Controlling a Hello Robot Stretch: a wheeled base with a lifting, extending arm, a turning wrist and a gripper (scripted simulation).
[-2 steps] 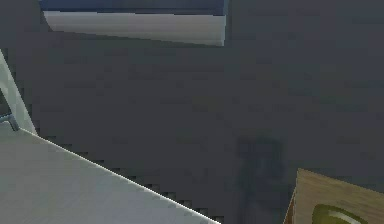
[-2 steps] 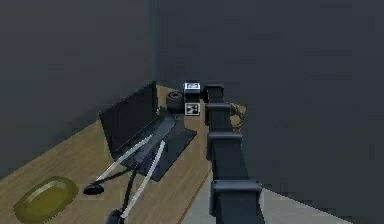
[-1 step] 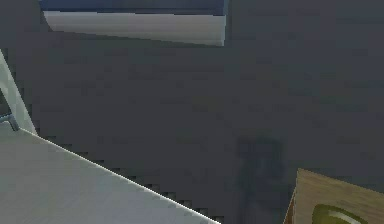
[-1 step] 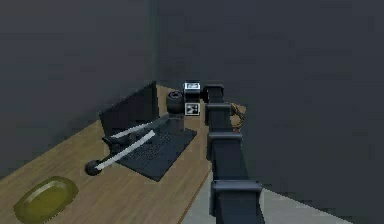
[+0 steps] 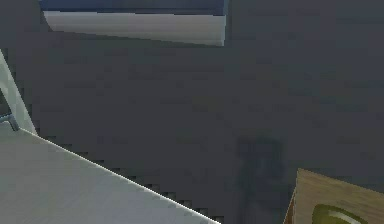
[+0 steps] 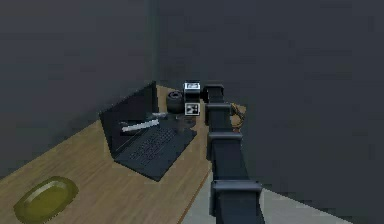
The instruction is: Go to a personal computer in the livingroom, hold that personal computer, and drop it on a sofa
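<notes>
An open dark laptop lies on a wooden table in the arm side view, its screen raised toward the wall. The dark arm bar rises from the bottom edge to two white marked squares. Left of them is the gripper, its pale thin fingers lying across the laptop. With the laptop resting on the table behind it, I cannot tell whether the gripper holds anything.
A yellow-green plate sits at the table's near left; the plate's rim and the table corner show at the forward view's bottom right. A pale grey surface fills the bottom left. A blue and white slab is at the top. Dark wall lies between.
</notes>
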